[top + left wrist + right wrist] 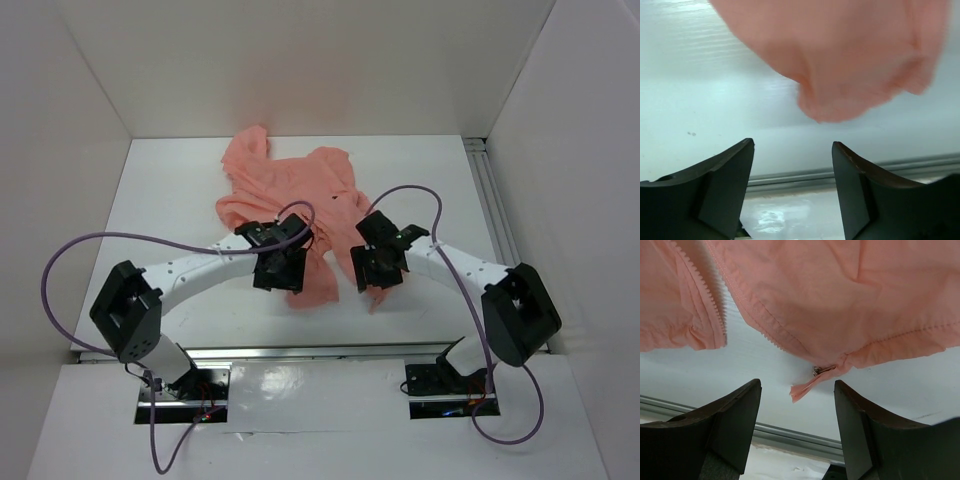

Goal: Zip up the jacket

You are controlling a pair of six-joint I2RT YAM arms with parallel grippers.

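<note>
Both left gripper (792, 143) and right gripper (798, 382) gape over the jacket (290, 185) hem.

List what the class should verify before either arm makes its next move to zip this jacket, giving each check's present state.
1. Right gripper open: ok, jaws apart, nothing between them.
2. Left gripper open: ok, jaws apart, empty.
3. Zipper pull located: ok, at the jacket lower corner, just ahead of the right gripper.
4. Zipper rows joined: not ok, the two rows of teeth lie apart.
5. Firm spot on the fabric for the left gripper: cannot tell, the jacket is blurred in the left wrist view.
</note>
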